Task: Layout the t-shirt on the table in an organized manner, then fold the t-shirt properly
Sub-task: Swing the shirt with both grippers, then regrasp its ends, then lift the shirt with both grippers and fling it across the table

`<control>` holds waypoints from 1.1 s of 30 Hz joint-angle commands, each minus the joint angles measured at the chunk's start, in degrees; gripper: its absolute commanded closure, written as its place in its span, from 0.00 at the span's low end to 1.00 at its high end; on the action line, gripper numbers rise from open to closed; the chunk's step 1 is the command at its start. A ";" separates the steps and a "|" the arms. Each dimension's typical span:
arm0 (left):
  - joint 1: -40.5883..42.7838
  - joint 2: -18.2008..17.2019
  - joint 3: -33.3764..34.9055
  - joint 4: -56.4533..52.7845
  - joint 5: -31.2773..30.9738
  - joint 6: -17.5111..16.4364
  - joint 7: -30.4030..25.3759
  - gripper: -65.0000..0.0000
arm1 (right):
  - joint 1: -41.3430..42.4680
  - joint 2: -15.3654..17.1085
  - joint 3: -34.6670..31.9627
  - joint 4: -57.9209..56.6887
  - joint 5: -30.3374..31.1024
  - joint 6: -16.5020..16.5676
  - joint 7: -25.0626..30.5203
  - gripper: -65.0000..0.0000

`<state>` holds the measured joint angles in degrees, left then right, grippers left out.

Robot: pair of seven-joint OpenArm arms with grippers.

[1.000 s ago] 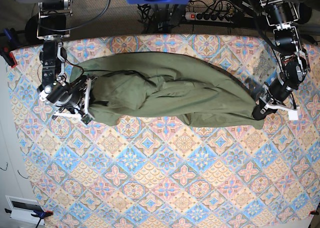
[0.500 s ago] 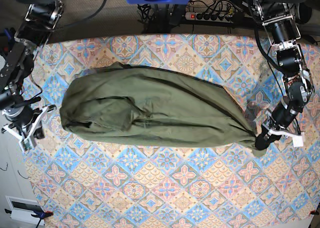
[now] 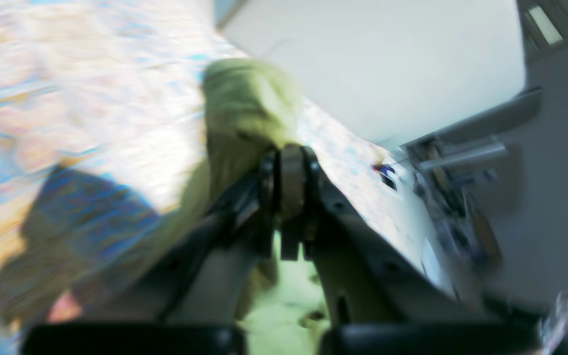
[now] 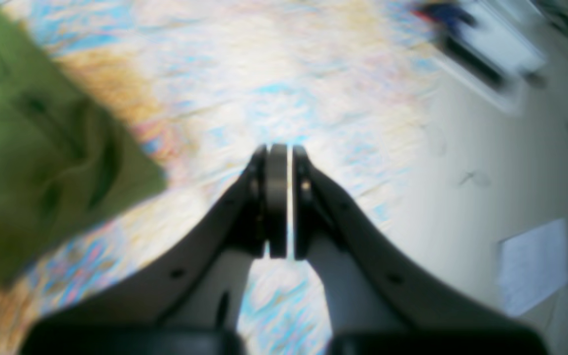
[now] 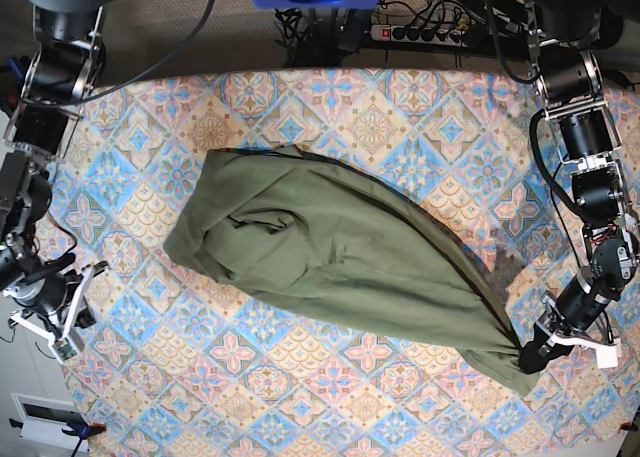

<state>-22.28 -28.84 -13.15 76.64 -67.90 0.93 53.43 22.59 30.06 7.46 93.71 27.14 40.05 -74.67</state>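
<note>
The olive-green t-shirt [image 5: 320, 252] lies bunched in a long diagonal roll on the patterned table [image 5: 300, 397], from middle left down to the near right. My left gripper [image 5: 530, 360] is at that near-right end, shut on the shirt's tip. In the blurred left wrist view the gripper [image 3: 289, 165] pinches green t-shirt cloth [image 3: 249, 98]. My right gripper [image 5: 62, 322] hangs off the table's left edge, apart from the shirt. Its wrist view shows the gripper [image 4: 279, 155] shut with nothing in it, and the t-shirt [image 4: 32, 148] off to the left.
A power strip [image 5: 420, 32] and cables run behind the table's far edge. A white box [image 5: 45, 414] sits on the floor at the near left. The right gripper is over the table's left edge, and the left gripper is close to the near-right corner.
The right gripper let go of the shirt's left end and swung out past the left edge. The left gripper dragged its end toward the near right, leaving the shirt lying diagonally.
</note>
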 commanded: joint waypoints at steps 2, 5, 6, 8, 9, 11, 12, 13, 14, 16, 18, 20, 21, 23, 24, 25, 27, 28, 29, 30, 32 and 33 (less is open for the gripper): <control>1.40 -0.74 -0.35 0.59 -1.07 -0.80 -0.11 1.00 | -3.20 -0.31 -0.56 4.00 -0.10 -0.05 1.05 0.91; 4.92 -0.74 -0.44 0.68 -1.16 -0.80 -0.29 1.00 | -9.01 -4.09 -1.35 7.52 -1.95 -0.05 1.40 0.79; 5.98 -0.74 -0.44 0.68 -1.16 -0.80 -0.46 1.00 | -10.24 -5.67 -2.06 7.61 -3.27 -0.05 1.40 0.75; 7.47 -0.21 -0.44 0.68 -1.16 -0.80 -0.46 1.00 | -11.38 -7.69 -4.43 7.78 -5.90 -0.05 1.49 0.69; 8.00 0.14 -0.44 0.77 -1.16 -0.80 -0.46 1.00 | -11.56 -8.31 -5.75 7.78 -7.22 -0.05 1.49 0.66; 9.58 0.40 -0.44 0.77 -1.16 -0.80 -0.46 1.00 | -11.56 -9.10 -9.44 7.69 -10.04 -0.05 1.66 0.63; 10.55 0.49 -0.44 0.77 -1.24 -0.80 -0.46 1.00 | -11.56 -9.45 -11.11 7.61 -11.62 -0.05 1.93 0.61; 11.34 0.49 -0.44 0.77 -1.24 -0.80 -0.55 1.00 | -11.56 -9.98 -12.52 7.52 -13.47 -0.05 2.98 0.60; 11.95 0.49 -0.44 0.77 -1.24 -0.80 -0.55 1.00 | -11.56 -10.68 -13.75 7.43 -15.31 -0.05 4.04 0.60; 12.83 0.93 -0.44 0.77 -2.12 -0.80 -0.55 1.00 | -11.47 -11.73 -15.86 5.94 -18.04 -0.05 5.18 0.59; 14.06 1.10 -0.44 0.77 -2.83 -0.80 -0.55 1.00 | -11.47 -12.17 -17.35 3.65 -18.74 -0.05 5.88 0.59; 14.94 1.02 -0.44 0.77 -2.83 -0.80 -0.64 1.00 | -11.47 -12.17 -18.32 0.57 -18.83 -0.05 6.41 0.59; 15.29 1.10 -0.44 0.77 -2.91 -0.80 -0.64 1.00 | -11.38 -12.17 -18.50 -0.57 -18.83 -0.05 7.20 0.59; 15.82 1.19 -0.44 0.77 -2.91 -0.80 -0.64 1.00 | -10.15 -12.17 -18.76 -2.24 -18.83 -0.05 8.78 0.59; 16.00 1.19 -0.44 0.77 -2.91 -0.80 -0.64 1.00 | -9.53 -12.17 -18.76 -2.85 -18.83 -0.05 9.31 0.59; 16.09 1.19 -0.44 0.77 -2.91 -0.80 -0.64 1.00 | -8.74 -12.17 -18.76 -3.73 -18.83 -0.05 9.75 0.59; 16.09 1.19 -0.44 0.77 -2.91 -0.80 -0.64 1.00 | -6.98 -12.17 -18.76 -5.49 -18.83 -0.05 10.01 0.59; 16.17 1.19 -0.44 0.77 -2.91 -0.80 -0.64 1.00 | -6.55 -12.17 -18.76 -6.02 -18.83 -0.05 10.01 0.59; 16.61 1.19 -0.52 0.77 -2.91 -0.80 -0.64 1.00 | -6.37 -12.17 -18.67 -6.20 -18.83 -0.05 10.10 0.59; 16.70 1.19 -0.52 0.85 -2.91 -0.80 -0.64 1.00 | -6.28 -12.17 -18.50 -6.20 -18.83 -0.05 10.10 0.59; 16.79 1.19 -0.52 0.85 -2.91 -0.80 -0.64 1.00 | -6.28 -12.17 -18.50 -6.28 -18.83 -0.05 10.10 0.59; 16.79 1.19 -0.52 0.85 -2.91 -0.80 -0.64 1.00 | -6.28 -12.17 -18.50 -6.37 -18.83 -0.05 10.10 0.59</control>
<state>-4.40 -26.61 -13.23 76.44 -69.87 0.67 53.39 14.61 17.30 -11.38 86.41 7.92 40.10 -65.19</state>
